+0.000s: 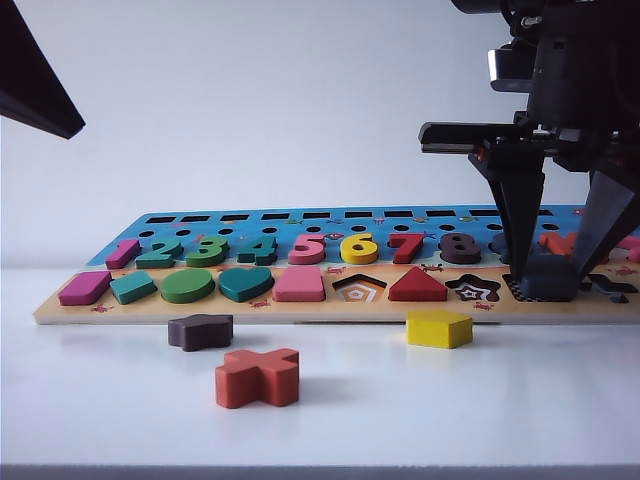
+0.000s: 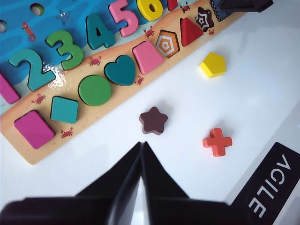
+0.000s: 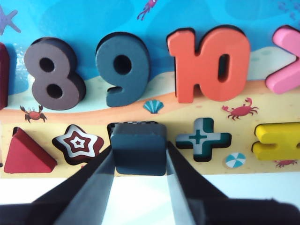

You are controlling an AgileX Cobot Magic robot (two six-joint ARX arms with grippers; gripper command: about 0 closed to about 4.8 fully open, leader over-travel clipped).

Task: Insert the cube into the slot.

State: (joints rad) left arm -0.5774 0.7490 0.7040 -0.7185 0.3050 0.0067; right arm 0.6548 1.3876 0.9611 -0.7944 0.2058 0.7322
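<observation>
Desk [image 1: 120, 400]: white, carries the board and three loose blocks.

Puzzle board [image 1: 60, 310]: tan front strip, blue back field with numerals; lies flat along the rear of the desk.

Right claw [image 3: 139, 161]: at 3 o'clock in the exterior view, pointing down over the board's front row. Its fingers stand part-way apart and press both flanks of the cube; it has hold of it.

Left claw [image 2: 142, 154]: raised over the desk, clear of the board; fingers pressed together, nothing between them.

Cube [image 3: 138, 147]: dark navy-grey, gripped, sitting over the slot [image 3: 112, 125], between the star cutout at 9 o'clock and the cross cutout at 3 o'clock. A sliver of checkered base shows at the cube's far edge, so it looks partly entered or just above; the depth is hard to judge.

Loose blocks: orange-red cross [image 1: 257, 377], yellow pentagon [image 1: 439, 328], dark star [image 1: 200, 331], all on the desk in front of the board.

Step in hand: insertion. Next move calls for squaring the cube to the cutout, pressing down until flush, then letting go.
</observation>
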